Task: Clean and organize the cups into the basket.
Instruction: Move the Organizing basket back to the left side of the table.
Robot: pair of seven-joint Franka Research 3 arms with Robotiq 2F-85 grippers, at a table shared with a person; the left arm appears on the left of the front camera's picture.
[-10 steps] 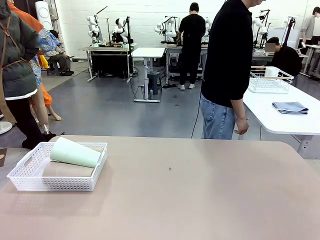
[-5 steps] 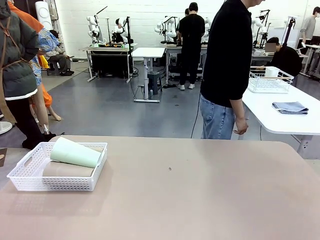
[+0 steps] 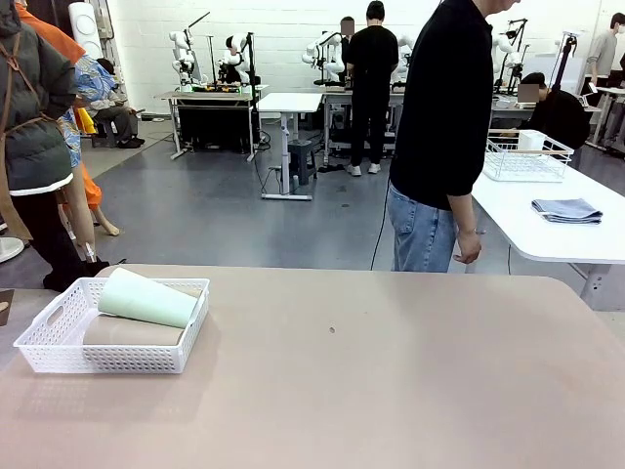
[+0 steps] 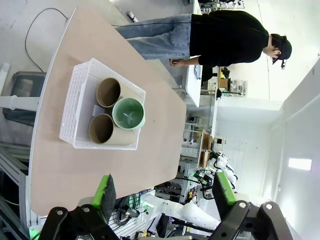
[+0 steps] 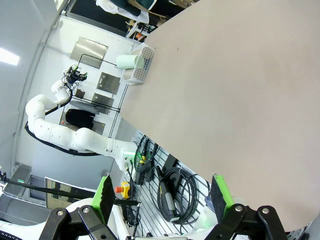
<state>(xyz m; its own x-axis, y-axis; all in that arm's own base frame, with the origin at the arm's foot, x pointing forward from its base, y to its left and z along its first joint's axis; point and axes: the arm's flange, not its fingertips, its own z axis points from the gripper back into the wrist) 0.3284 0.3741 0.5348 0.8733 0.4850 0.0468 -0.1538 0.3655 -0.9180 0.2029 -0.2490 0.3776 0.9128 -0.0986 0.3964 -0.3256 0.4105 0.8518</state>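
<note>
Person [image 3: 444, 137] shifted slightly, cups [image 3: 146, 298] half-hidden in basket [image 3: 59, 337], both pincers [image 4: 162, 192] [image 5: 160, 192] wide, empty

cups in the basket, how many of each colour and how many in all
Tan-brown matte tumblers: 2, one and another, lying side by side in the shallow white plastic lattice basket.
Pale mint green matte tumbler: 1, lying on top of the two tan ones.
Total: 3 cups, all in the basket.
</note>
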